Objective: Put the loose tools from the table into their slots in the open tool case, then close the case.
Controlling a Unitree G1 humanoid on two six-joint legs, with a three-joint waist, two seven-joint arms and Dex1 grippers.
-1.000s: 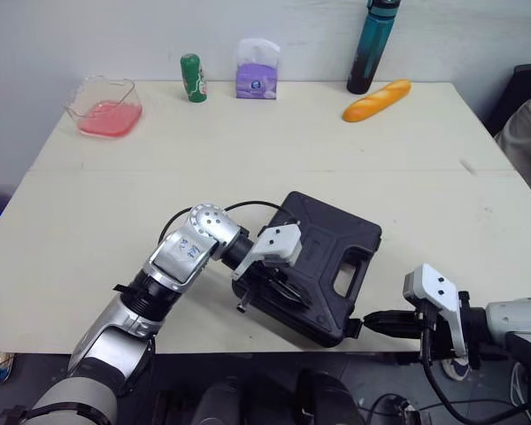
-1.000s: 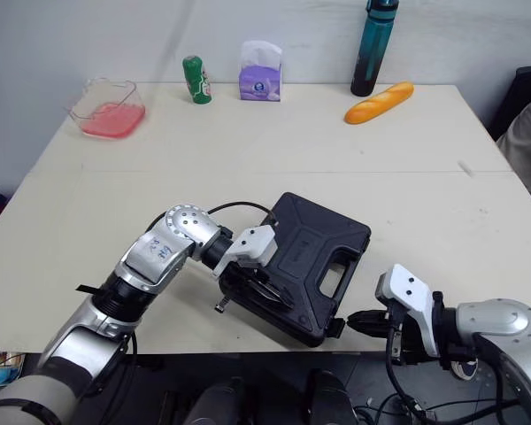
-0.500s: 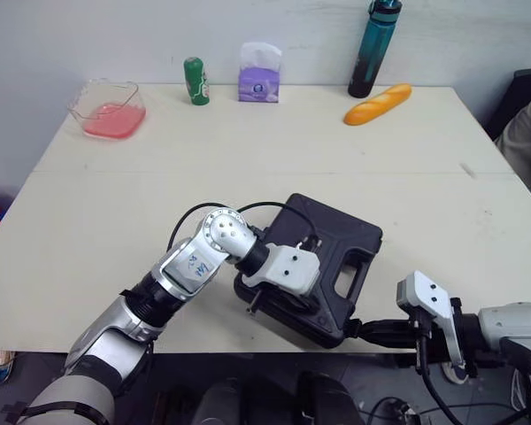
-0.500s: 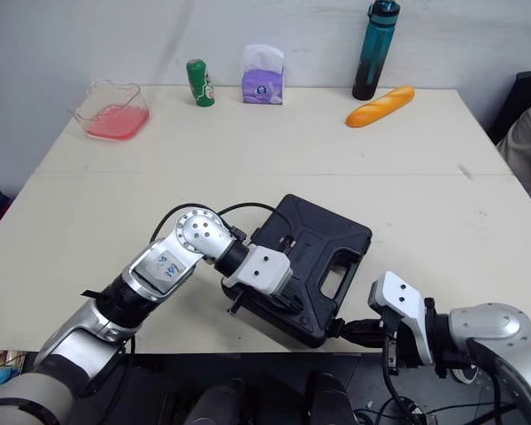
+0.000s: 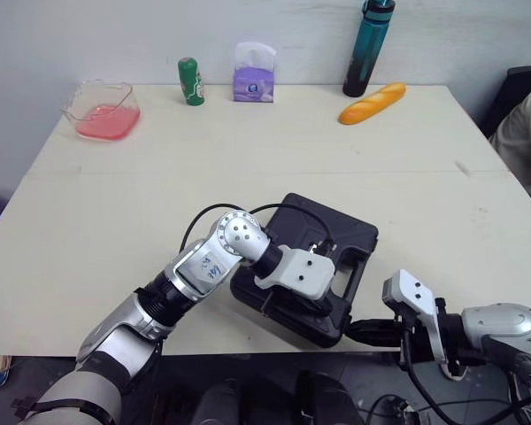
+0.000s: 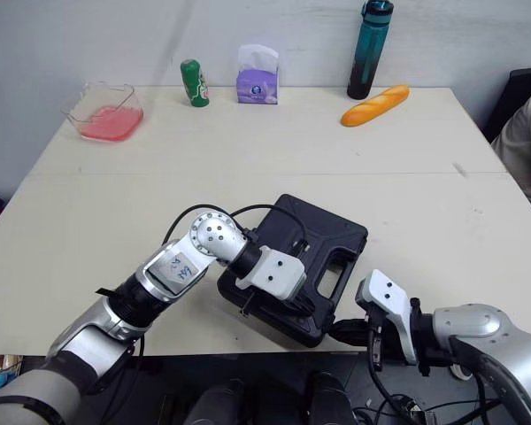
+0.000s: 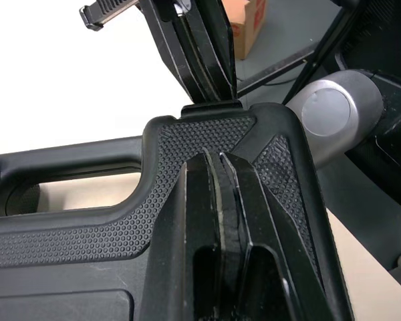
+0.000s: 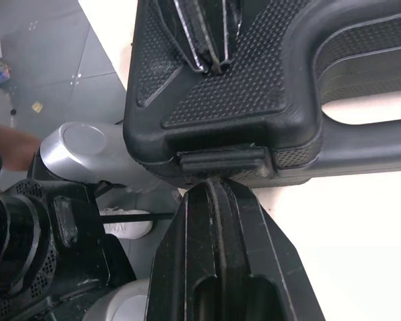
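The black tool case lies with its lid down near the table's front edge, handle toward the right. My left gripper is shut, its fingers lying flat on the lid's front corner; in the left wrist view its fingertips rest on the dimpled lid. My right gripper is shut, coming in from the right, and its tips touch the case's front latch. The two grippers nearly meet at that corner. No loose tools are in sight on the table.
Along the far edge stand a pink bowl, a green can, a purple tissue pack, a teal bottle and a bread loaf. A person's sleeve is at the right edge.
My left gripper has turned and shifted a little to the right over the lid's front part. The right gripper has edged left up to the latch.
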